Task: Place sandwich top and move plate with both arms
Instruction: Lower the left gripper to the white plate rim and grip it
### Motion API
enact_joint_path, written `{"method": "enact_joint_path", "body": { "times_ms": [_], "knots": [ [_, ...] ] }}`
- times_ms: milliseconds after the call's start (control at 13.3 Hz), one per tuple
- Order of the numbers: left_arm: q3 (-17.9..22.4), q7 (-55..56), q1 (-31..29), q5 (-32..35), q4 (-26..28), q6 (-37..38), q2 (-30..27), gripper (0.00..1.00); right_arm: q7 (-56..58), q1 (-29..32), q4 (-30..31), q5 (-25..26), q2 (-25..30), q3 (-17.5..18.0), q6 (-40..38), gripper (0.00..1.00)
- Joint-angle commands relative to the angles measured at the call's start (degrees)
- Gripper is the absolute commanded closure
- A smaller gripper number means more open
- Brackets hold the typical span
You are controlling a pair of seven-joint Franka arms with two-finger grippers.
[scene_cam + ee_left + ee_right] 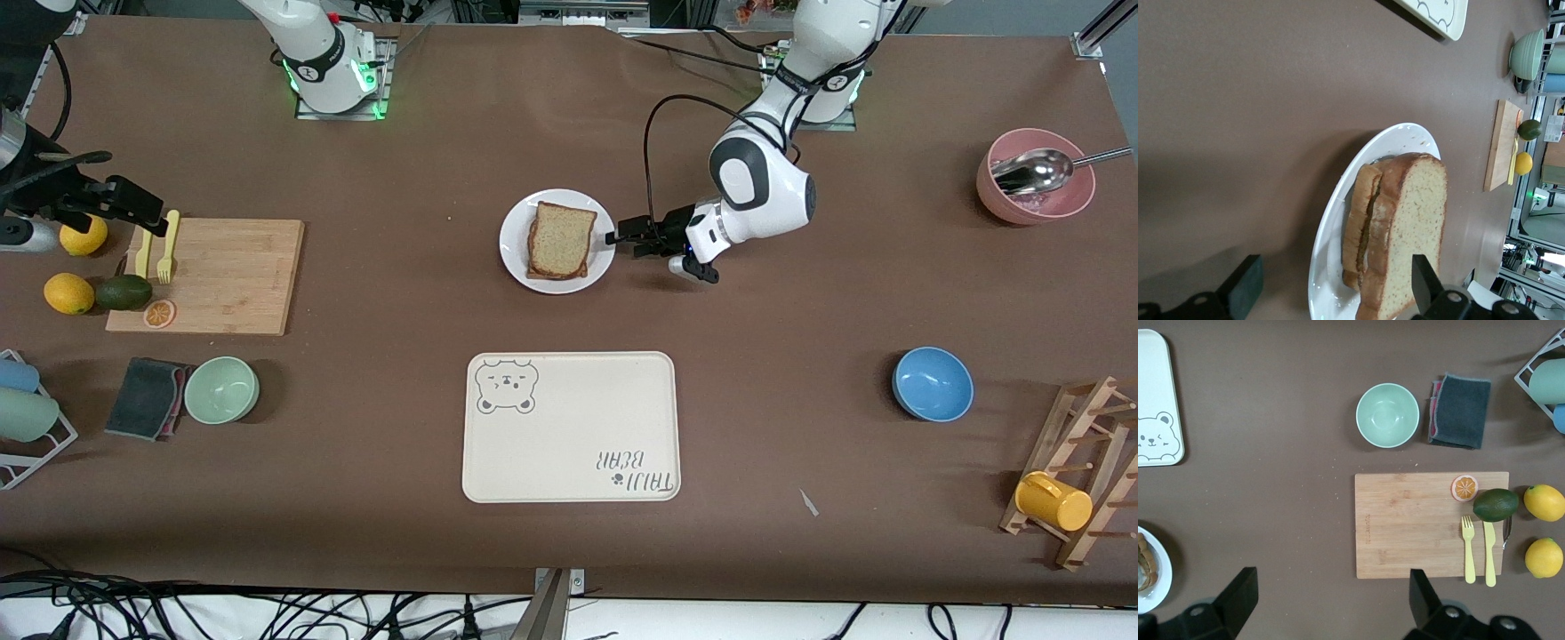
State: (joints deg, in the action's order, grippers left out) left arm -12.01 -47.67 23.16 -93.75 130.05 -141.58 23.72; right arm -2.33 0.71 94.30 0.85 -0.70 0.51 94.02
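Note:
The plate [516, 253] lies mid-table and holds a sandwich. The sandwich top [562, 240], a plain tan slice, lies on the lower slice. My left gripper [615, 237] is low at the plate's rim on the side toward the left arm's end. It is open and holds nothing. In the left wrist view the plate's rim [1327, 233] and the end of the sandwich top [1418, 213] lie between its spread fingers [1245, 283]. My right gripper [142, 212] hangs open and empty over the table beside the cutting board [222, 276]; in the right wrist view the right gripper [1331, 583] is over bare table.
The cream bear tray [569, 427] lies nearer the front camera than the plate. The cutting board carries a fork, a knife and an orange slice, with lemons and an avocado beside it. A green bowl [221, 389], blue bowl [932, 383], pink bowl with spoon [1036, 175] and mug rack [1076, 480] stand toward the table's ends.

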Motion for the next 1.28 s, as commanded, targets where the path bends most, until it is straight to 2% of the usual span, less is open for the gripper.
{"method": "enact_joint_path", "body": {
  "times_ms": [0, 226, 452, 677, 753, 903, 1204],
  "knots": [
    [0.4, -5.5, 1.2, -4.8, -0.2, -0.5, 1.0, 0.02, 0.8, 0.8, 0.4, -0.8, 0.8, -0.2, -1.7, 0.0],
    [0.4, -9.6, 2.9, -10.6, -0.2, -0.4, 2.4, 0.03, 0.9, 0.7, 0.5, -0.8, 0.9, -0.2, -1.8, 0.0],
    [0.3, -11.7, 3.2, -13.0, -0.1, 0.0, 3.0, 0.04, 0.9, 0.7, 0.4, -0.8, 0.9, -0.2, -1.7, 0.0],
    [0.3, -11.6, 3.4, -13.1, -0.1, 0.0, 3.2, 0.18, 0.9, 0.8, 0.5, -0.8, 0.8, -0.2, -1.6, 0.0],
    [0.3, -11.6, 3.4, -13.1, -0.1, 0.1, 3.3, 0.19, 0.9, 0.8, 0.4, -0.8, 0.7, -0.2, -1.1, 0.0],
    [0.3, -11.6, 3.5, -13.1, 0.2, 0.2, 3.3, 0.3, 0.9, 0.7, 0.4, -0.7, 0.8, -0.2, -0.9, 0.0],
    [0.3, -11.7, 4.2, -13.1, 0.3, 0.3, 3.6, 0.43, 0.9, 0.7, 0.4, -0.8, 0.8, 0.0, -1.1, 0.0]
  ]
}}
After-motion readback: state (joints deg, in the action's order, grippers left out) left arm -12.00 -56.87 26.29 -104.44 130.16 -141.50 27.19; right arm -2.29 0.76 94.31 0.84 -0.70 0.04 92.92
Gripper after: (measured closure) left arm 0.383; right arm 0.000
